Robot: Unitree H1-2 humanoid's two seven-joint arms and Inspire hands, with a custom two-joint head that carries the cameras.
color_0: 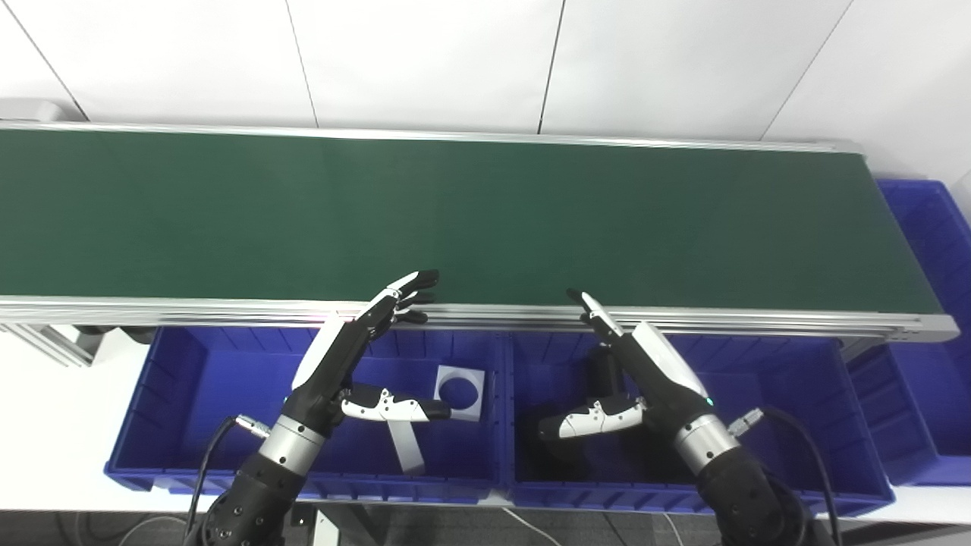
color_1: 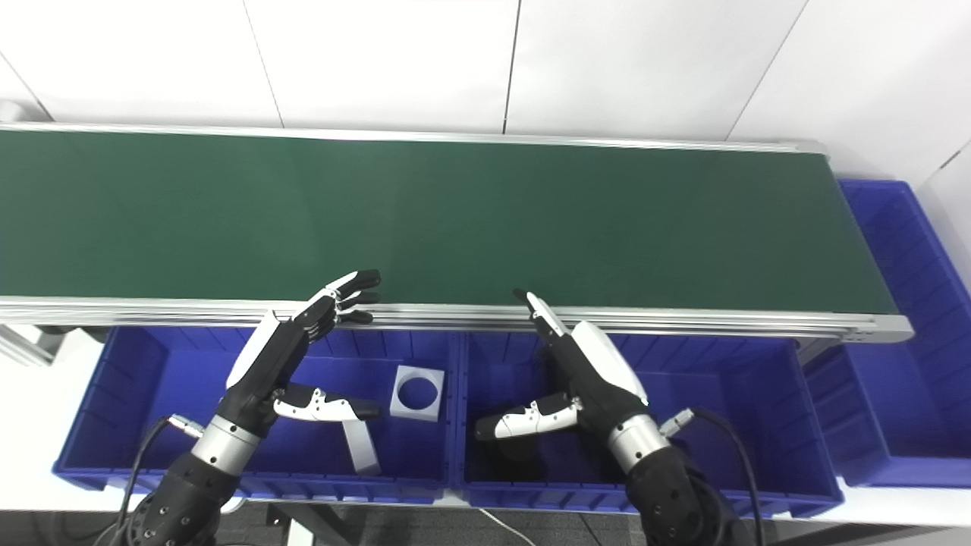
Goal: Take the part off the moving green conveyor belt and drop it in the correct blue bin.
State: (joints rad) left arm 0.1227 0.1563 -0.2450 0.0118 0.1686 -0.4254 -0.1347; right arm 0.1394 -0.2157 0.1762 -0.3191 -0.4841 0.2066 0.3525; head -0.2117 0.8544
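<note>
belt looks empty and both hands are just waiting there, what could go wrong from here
1. No part shows on the green conveyor belt; both open hands, left hand and right hand, sit at its near edge, so a late reach could miss a part.
2. The left blue bin already holds a grey square plate with a round hole and a grey flat bar; a drop could strike them.

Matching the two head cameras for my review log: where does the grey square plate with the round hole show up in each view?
Left eye view: grey square plate lies in the left blue bin, just left of picture centre, beside the left hand.
Right eye view: same plate, further left.
Shared landmark: the divider between the two front bins, just right of the plate.
</note>
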